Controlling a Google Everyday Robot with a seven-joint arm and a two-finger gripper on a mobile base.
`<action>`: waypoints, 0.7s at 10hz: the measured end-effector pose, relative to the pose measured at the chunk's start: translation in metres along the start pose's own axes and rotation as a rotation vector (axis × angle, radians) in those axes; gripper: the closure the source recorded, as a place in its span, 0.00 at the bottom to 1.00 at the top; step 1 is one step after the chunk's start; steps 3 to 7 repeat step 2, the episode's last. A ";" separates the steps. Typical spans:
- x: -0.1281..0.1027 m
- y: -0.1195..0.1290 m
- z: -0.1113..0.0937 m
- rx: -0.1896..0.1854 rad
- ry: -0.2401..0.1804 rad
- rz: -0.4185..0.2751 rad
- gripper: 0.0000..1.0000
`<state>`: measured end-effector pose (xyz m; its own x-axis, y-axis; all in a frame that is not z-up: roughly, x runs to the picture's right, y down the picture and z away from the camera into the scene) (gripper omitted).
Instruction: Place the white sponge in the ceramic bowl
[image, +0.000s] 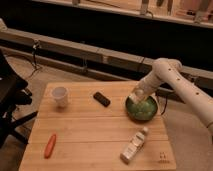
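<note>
Hovering gripper: gripper (137, 98) hangs over the bowl's rim on the side toward the table's middle, on a white arm (172, 80) reaching in from the right
Grip: cannot tell how the fingers stand
Sponge: white sponge (134, 97), a small pale blur at the gripper's tip, above the bowl
Bowl: ceramic bowl (142, 108), dark outside, glossy green inside, near the table's right edge
Table: wooden table (95, 135)
Others: white cup (60, 96) near the far left corner; carrot (50, 145) by the near left corner

Gripper (136, 98) seemingly over ceramic bowl (150, 114)
</note>
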<state>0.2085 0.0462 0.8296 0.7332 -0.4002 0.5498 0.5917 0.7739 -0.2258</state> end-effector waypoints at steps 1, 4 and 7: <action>0.000 0.000 0.000 0.000 0.000 0.000 0.21; 0.001 0.001 0.000 0.000 0.001 0.000 0.20; 0.001 0.001 0.000 0.000 0.001 0.000 0.20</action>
